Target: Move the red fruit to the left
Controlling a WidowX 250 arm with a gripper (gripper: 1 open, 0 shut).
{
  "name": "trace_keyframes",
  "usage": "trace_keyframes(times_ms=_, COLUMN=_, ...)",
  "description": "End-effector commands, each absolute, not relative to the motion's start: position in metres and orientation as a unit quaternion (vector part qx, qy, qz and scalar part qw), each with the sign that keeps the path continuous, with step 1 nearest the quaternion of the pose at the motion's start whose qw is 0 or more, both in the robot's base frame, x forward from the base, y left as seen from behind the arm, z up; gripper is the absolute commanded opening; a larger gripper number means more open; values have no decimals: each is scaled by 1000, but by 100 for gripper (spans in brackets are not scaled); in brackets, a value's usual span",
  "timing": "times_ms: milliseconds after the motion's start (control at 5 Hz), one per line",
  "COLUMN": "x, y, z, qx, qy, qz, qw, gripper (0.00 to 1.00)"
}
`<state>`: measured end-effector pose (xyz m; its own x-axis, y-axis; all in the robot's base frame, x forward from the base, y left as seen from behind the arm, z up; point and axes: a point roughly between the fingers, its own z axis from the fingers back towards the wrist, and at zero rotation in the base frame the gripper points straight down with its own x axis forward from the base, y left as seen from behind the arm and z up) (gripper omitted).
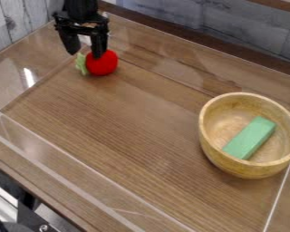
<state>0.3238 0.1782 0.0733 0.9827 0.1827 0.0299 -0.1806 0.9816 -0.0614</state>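
Observation:
The red fruit lies on the wooden table at the upper left, its green leafy end pointing left. My black gripper hangs just above and slightly behind it, pointing straight down. Its two fingers stand apart and open, with nothing between them. The fruit rests free on the table, clear of the fingertips.
A wooden bowl sits at the right with a green rectangular block lying inside it. A clear low wall borders the table on the left and front. A grey plank wall runs along the back.

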Motion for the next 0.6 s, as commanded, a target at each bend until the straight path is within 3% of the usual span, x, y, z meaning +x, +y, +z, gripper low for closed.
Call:
trace_keyframes(times_ms=0, x=327, y=180, z=102, qx=-9, qy=-63, qz=87, qw=994, gripper=100)
trace_keyframes(times_ms=400, x=333, y=185, z=105, qx=-12, qy=-76, qz=61, qw=995, gripper=100)
